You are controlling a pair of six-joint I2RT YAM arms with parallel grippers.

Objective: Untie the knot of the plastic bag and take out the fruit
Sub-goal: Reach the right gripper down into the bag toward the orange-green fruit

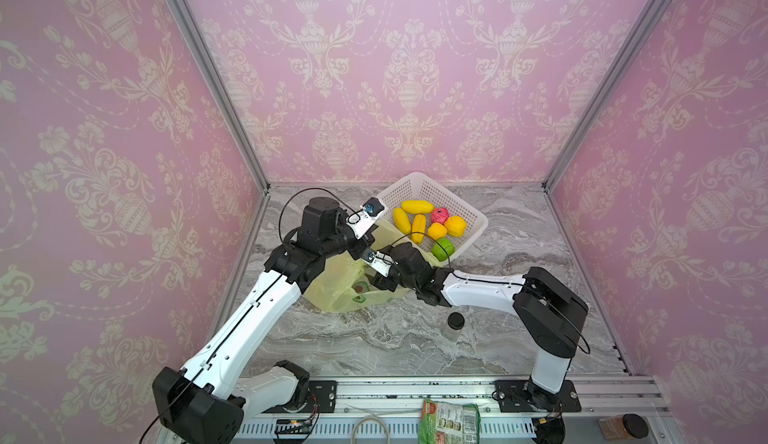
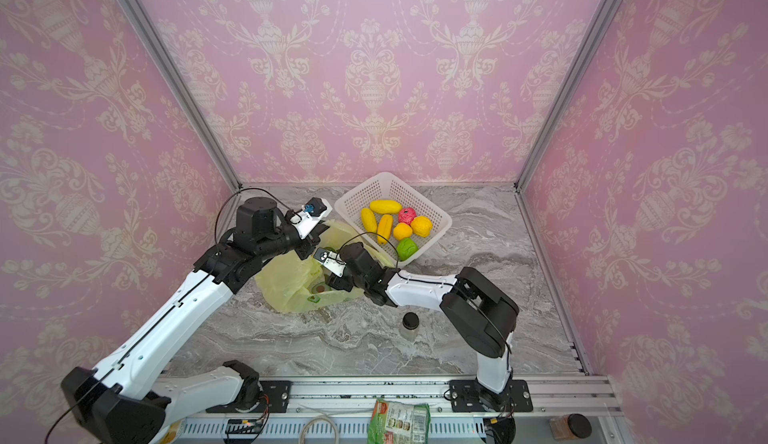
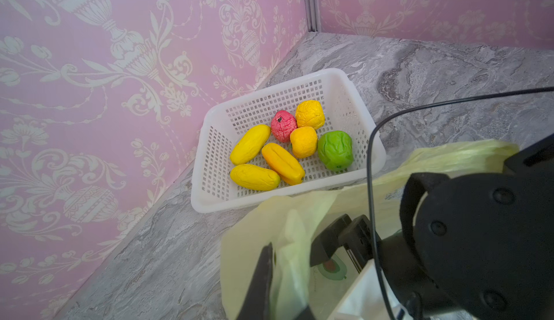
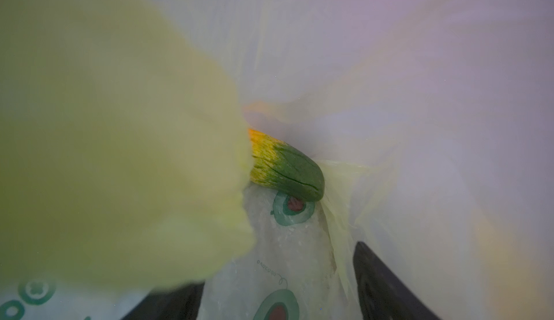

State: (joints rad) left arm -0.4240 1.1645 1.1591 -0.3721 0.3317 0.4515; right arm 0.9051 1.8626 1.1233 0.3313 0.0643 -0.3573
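Bag [image 1: 332,284]: beside basket [image 3: 239,204], mouth open.
Left gripper [image 3: 266,255]: clamped on bag edge, apparently holding mouth up for access.
Right gripper [image 4: 278,273]: inside bag, jaws wide, facing green-orange fruit [image 4: 284,171], untouched.
Basket: seven fruits [image 1: 436,229].

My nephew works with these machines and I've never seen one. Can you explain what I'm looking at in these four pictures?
Two robot arms stand at the front edge of a marble-look table. Two pictures look down from overhead at the whole scene. The other two come from a small camera on each arm's wrist. The left claw is shut on the plastic bag, holding up its edge. The right claw is open inside the bag, facing a green-orange fruit. Seven fruit pieces already lie in the white basket. A small black-lidded jar stands nearby on the table.
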